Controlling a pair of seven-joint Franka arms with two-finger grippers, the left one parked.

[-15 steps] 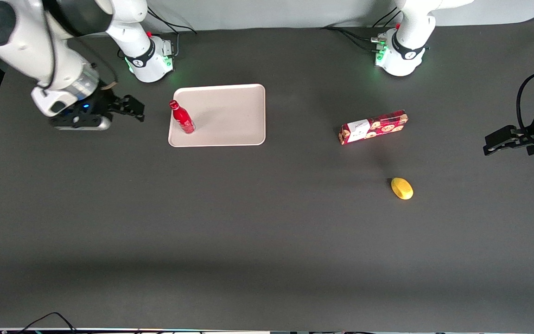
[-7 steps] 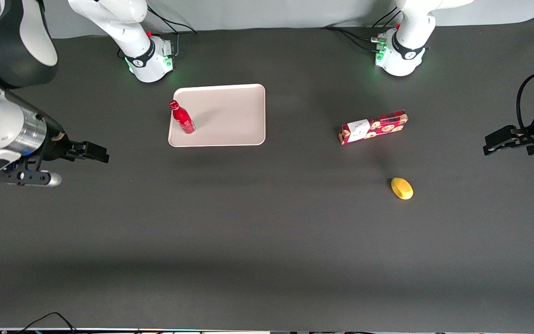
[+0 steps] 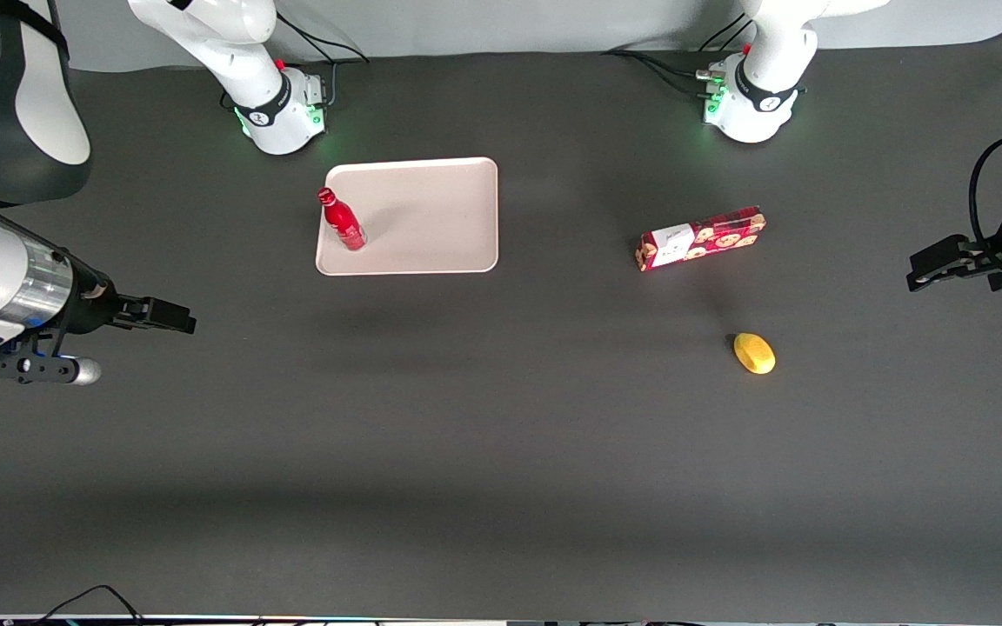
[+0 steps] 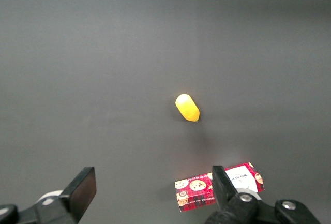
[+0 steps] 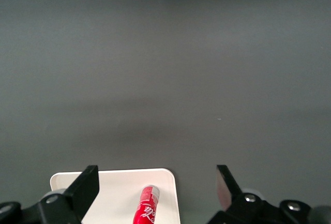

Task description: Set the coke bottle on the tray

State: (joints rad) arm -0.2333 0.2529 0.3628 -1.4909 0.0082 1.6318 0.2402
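The dark worktop fills the front view. The tray sits upper centre-left. At the left edge, well apart from it, the hand hangs empty, fingers spread. The bottle stands upright on the tray, near its edge toward the working arm.

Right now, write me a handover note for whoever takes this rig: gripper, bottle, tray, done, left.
Gripper: open, empty, well off the tray toward the working arm's end of the table.
Coke bottle: upright on the tray, near its edge on the working arm's side.
Done: bottle placed and released.
Left: nothing apparent; perhaps park the arm.
Cookie box and yellow object lie toward the parked arm's end.
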